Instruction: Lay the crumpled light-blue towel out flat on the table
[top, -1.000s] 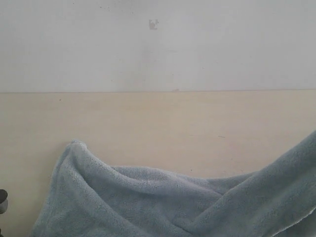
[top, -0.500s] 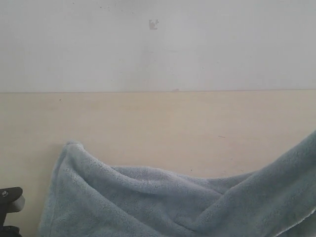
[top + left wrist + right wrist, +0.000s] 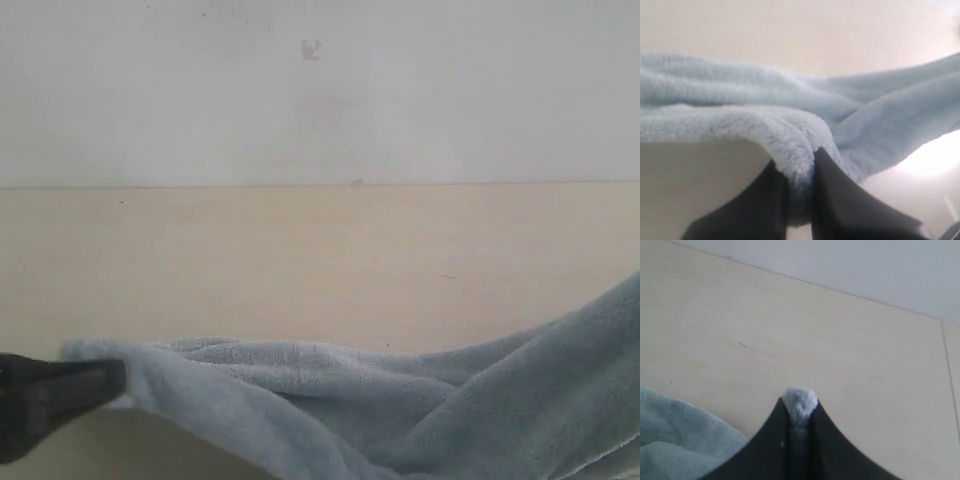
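The light-blue towel (image 3: 330,385) hangs in folds low over the pale table (image 3: 320,260), stretched from the left edge to the right edge of the exterior view. My left gripper (image 3: 118,380) comes in dark from the lower left and is shut on the towel's left corner. In the left wrist view the plush towel (image 3: 790,140) is pinched between the two black fingers of that left gripper (image 3: 800,172). My right gripper (image 3: 800,410) is shut on a small tuft of the towel (image 3: 800,401); more of the cloth lies beside it. The right gripper is outside the exterior view.
A plain white wall (image 3: 320,90) rises behind the table's far edge. Bare tabletop (image 3: 840,350) stretches beyond the right gripper, with a thin seam line (image 3: 950,385) near its side.
The left gripper has come in from the lower left and closed on the towel's left corner. That corner has been pulled left and lifted, and the peak it formed has flattened.
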